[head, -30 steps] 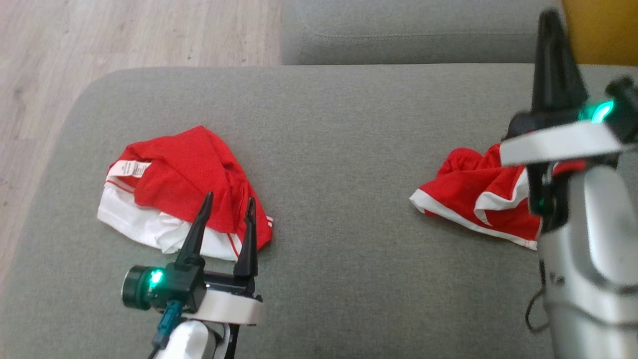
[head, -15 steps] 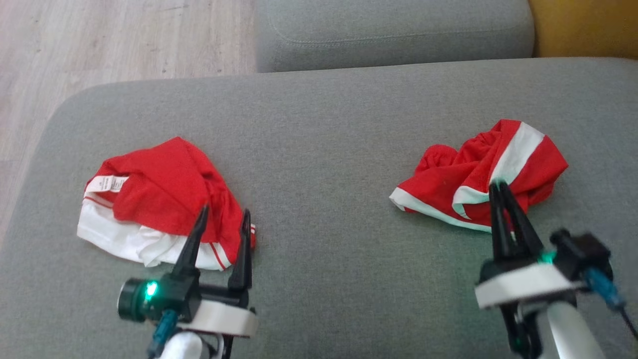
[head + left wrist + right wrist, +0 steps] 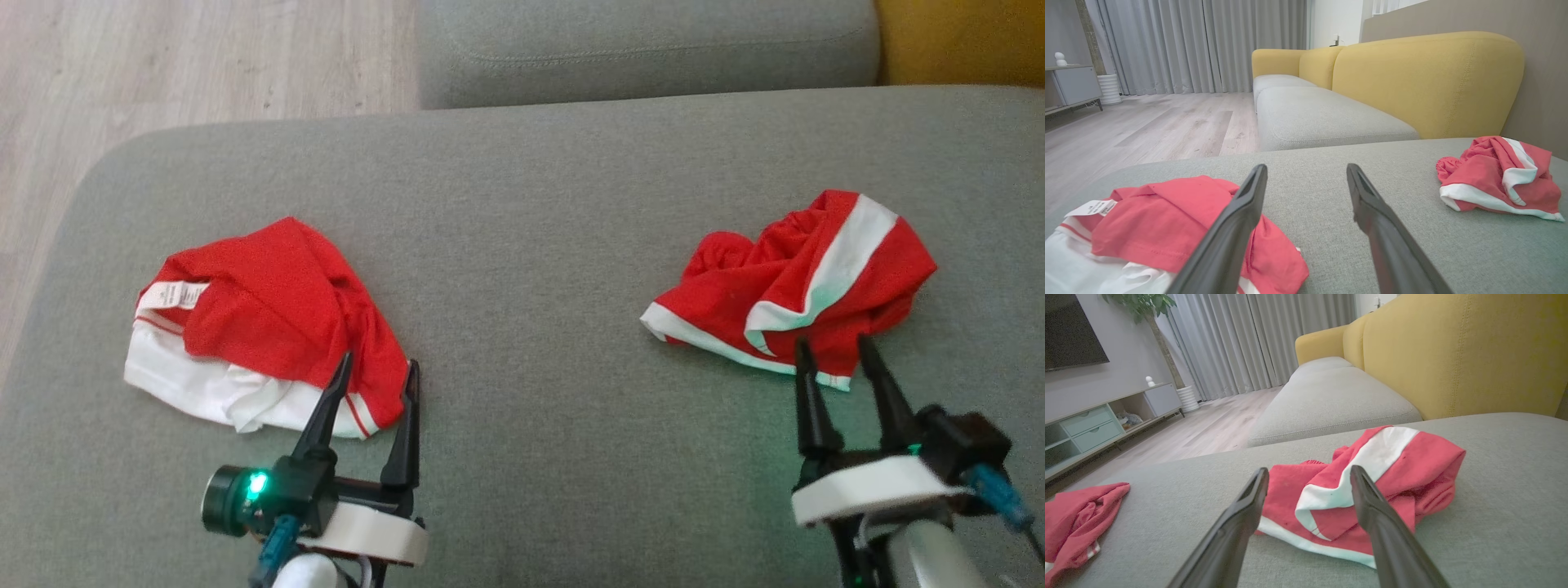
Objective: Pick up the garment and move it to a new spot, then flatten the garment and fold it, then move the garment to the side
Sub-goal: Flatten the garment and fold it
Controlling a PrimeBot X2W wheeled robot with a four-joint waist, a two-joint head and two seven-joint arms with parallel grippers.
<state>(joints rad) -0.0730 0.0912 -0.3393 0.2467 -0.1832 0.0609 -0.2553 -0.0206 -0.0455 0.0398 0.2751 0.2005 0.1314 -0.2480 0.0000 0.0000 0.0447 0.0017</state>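
Two crumpled red-and-white garments lie on the sofa (image 3: 531, 245). The right garment (image 3: 800, 278) is just ahead of the right gripper (image 3: 833, 343), long axis left-right across its jaws. The left garment (image 3: 269, 318) is ahead-left of the left gripper (image 3: 377, 363). Both jaws are spread, grasping nothing. The right arm is probably better lined up.

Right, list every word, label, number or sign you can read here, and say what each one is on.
Print on the white tag of the left garment: lines of text, too small and blurred to read.
No other text shows on the right garment or the grey sofa.
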